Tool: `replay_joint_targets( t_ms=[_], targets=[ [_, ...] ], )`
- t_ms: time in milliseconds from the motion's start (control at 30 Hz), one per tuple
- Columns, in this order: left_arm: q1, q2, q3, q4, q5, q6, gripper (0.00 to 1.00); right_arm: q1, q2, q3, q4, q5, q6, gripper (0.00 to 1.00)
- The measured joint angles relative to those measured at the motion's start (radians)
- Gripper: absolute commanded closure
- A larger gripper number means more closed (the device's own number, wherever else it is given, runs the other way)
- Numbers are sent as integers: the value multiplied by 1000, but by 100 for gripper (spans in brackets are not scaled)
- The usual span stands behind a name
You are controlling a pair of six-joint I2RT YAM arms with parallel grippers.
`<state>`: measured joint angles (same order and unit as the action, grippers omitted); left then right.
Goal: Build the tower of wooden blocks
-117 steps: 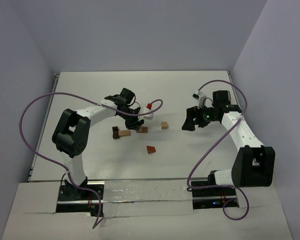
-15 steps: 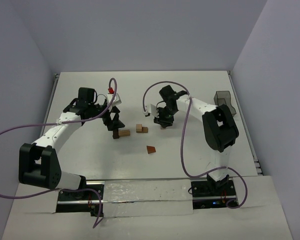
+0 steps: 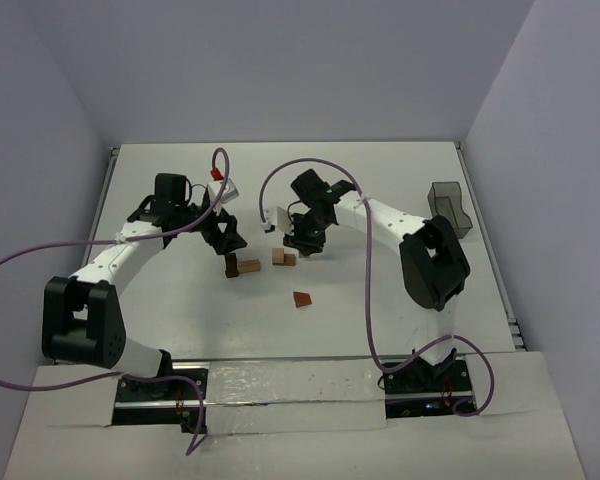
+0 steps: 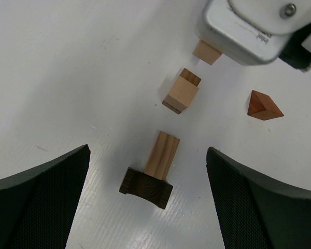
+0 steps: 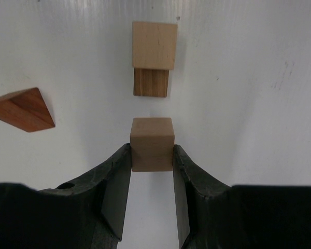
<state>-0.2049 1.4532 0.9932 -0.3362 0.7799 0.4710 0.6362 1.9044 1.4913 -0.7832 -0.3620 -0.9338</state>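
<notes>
Two blocks are stacked on the white table (image 3: 380,180). The wooden pieces lie scattered across its middle, between the two arms.

The right gripper (image 3: 305,243) reaches in from the right. Its black fingers (image 5: 116,176) are clamped on a small light tan wooden cube (image 5: 152,140), one pad on each side face. I can't make out whether the cube rests on the table or hangs just above it.

Just left of that cube, and apart from it, a light tan square block (image 5: 154,45) sits on a darker brown block (image 5: 151,82).

Further left lies a long light tan block (image 4: 162,153). One end butts against a dark brown arch-shaped block (image 4: 145,187), which is the leftmost piece of the lot.

A reddish-brown wedge-shaped block (image 3: 301,299) lies on its own on the near side of the others. It is well apart from them and touches nothing.

The left gripper (image 3: 226,237) hangs above the arch and the long block. Its two dark textured fingers (image 4: 46,192) are spread wide and hold nothing. In the wrist view both of those blocks show in the gap between them.

At the right edge of the table, well away from the blocks, stands a small grey open-topped container (image 3: 447,207). Purple cables (image 3: 40,260) loop from both arms.
</notes>
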Motion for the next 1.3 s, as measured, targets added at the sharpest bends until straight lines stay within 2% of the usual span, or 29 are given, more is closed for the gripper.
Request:
replay_joint_targets(
  t_ms=[333, 1300],
  targets=[
    [14, 8, 0, 4, -6, -24, 1, 62, 71, 58, 6, 44, 83, 85],
    [15, 8, 0, 4, -13, -23, 1, 78, 125, 99, 17, 54, 151, 82]
  ],
)
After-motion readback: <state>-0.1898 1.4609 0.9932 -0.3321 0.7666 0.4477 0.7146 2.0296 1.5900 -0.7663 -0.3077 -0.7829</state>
